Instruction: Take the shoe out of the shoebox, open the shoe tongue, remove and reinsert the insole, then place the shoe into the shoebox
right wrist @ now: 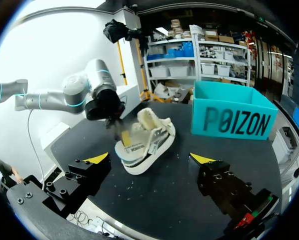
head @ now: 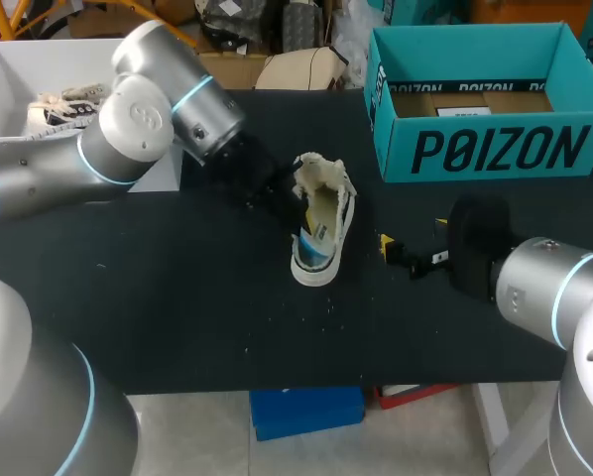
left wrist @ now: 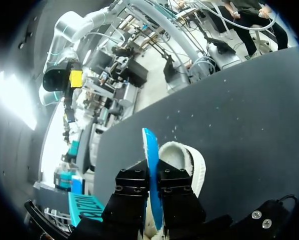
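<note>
The left gripper (left wrist: 153,176) pinches the blue insole (left wrist: 150,147), which sticks out of the shoe (head: 321,223) on the counter (head: 177,297). The right gripper (right wrist: 149,158) sits wide open nearby. This looks like the insole step. Next, the insole needs a straight, gentle slide.

My left arm (head: 88,159) comes in from the left side with its elbow bent. The wrist angles down and inward, which puts my left gripper (left wrist: 154,176) low near the middle of the head view. Its two fingers (left wrist: 132,182) are drawn close together and pinch the blue insole (left wrist: 149,147) edge-on, one finger on each face. My right arm (head: 549,288) enters from the lower right corner with the forearm pointing inward. My right gripper (right wrist: 150,159) is held low and roughly level. Its fingers stand wide apart, and the yellow tips (right wrist: 97,158) touch nothing. It is well apart from the left gripper.
</note>
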`<state>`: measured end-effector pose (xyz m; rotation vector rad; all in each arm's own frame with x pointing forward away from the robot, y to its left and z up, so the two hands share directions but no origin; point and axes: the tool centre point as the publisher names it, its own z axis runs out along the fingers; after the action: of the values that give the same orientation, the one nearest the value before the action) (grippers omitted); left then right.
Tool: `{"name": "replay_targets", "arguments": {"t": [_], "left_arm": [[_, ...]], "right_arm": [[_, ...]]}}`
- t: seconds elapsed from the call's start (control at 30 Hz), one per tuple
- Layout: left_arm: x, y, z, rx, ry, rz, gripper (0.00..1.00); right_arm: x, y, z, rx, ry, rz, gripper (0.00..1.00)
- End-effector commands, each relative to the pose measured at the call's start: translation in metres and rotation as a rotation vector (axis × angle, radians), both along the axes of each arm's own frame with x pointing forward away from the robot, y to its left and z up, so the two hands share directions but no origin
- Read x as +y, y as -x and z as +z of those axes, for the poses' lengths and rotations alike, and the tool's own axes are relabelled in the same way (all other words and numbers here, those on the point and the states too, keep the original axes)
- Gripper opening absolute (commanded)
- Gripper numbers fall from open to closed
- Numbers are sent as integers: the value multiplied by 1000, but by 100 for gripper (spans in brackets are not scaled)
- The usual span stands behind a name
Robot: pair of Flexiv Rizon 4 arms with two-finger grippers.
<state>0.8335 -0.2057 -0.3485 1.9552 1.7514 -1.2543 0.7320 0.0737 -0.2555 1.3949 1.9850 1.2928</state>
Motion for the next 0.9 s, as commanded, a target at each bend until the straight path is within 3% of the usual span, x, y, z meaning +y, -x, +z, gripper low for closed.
{"name": "replay_targets", "arguments": {"t": [0.03,0.53,0.6,0.63,0.67,0.9], "left_arm": [[-4,-5,-6,1,-16,5,0],[0,-21,-16,-49,-110,78,1],[-1,-20,-12,-63,-111,80,48],[-1,-18,-9,-64,-101,81,91],[-1,-17,-6,-63,-88,83,100],[11,2,12,-37,-42,72,100]], "right_arm": [[2,1,-1,-4,-1,-5,100],[2,1,-1,-4,-1,-5,100],[2,1,-1,-4,-1,-5,100],[2,1,-1,-4,-1,-5,100],[2,1,-1,-4,-1,-5,100],[2,1,-1,-4,-1,-5,100]]}}
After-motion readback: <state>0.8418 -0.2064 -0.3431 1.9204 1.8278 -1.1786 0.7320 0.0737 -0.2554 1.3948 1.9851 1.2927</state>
